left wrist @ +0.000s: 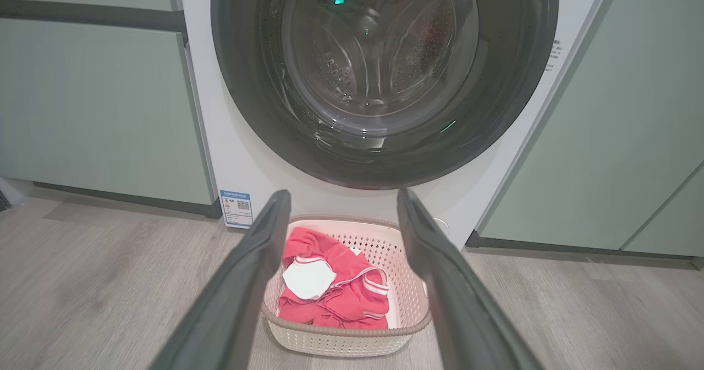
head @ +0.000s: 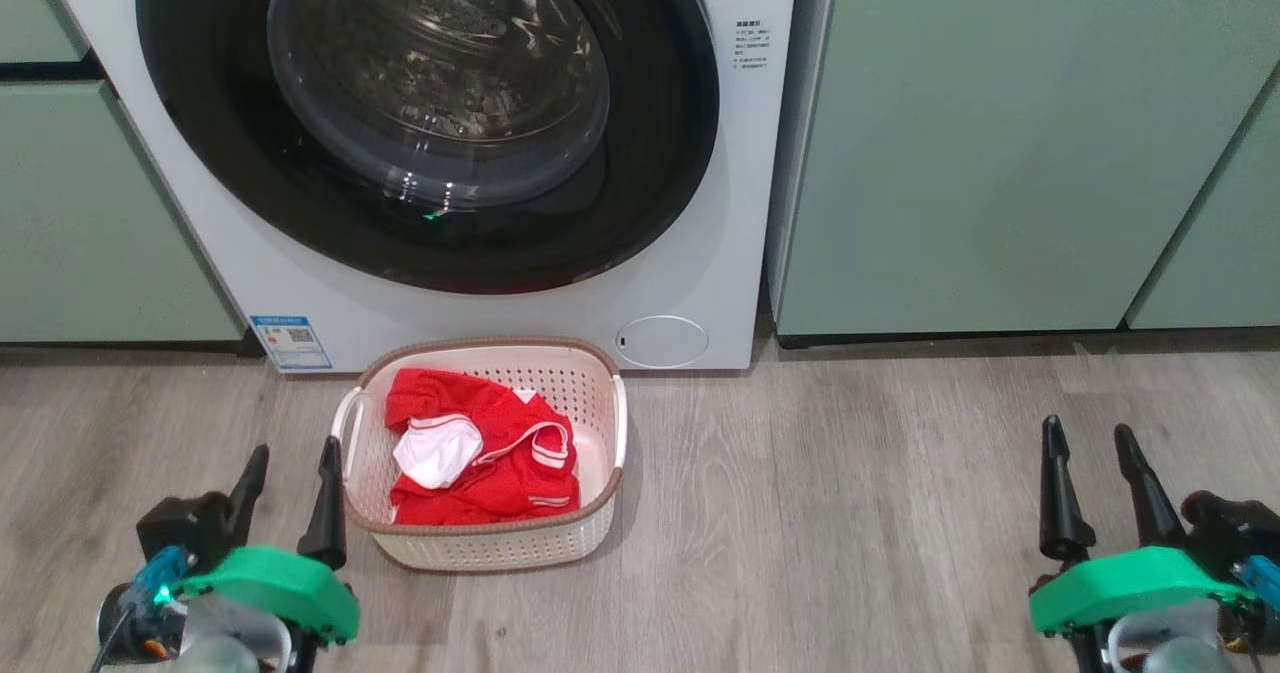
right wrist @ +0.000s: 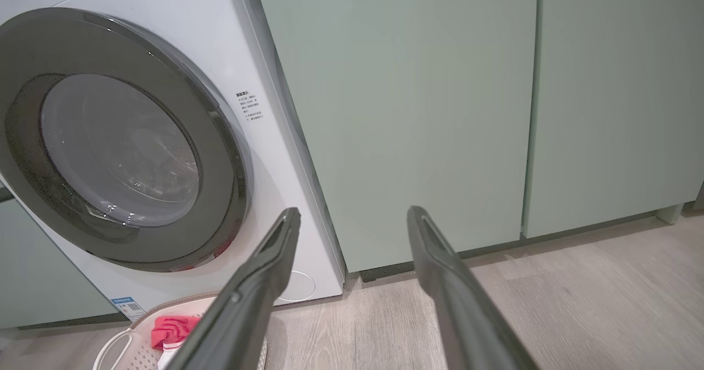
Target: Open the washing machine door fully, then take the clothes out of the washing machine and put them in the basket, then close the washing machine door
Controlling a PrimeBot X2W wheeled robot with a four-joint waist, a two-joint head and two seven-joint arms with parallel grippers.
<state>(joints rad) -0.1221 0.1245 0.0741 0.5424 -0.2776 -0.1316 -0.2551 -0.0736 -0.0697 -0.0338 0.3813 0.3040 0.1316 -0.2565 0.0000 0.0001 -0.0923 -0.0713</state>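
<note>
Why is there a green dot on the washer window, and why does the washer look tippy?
Head view: a green glint on the round glossy black-rimmed washing machine door, probably a reflection. Left wrist view: two such glints. Right wrist view: the big white washing machine leans, likely since that camera sits tilted.

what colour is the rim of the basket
Brown, above cream perforated walls of the basket; the head view shows it best.
</note>
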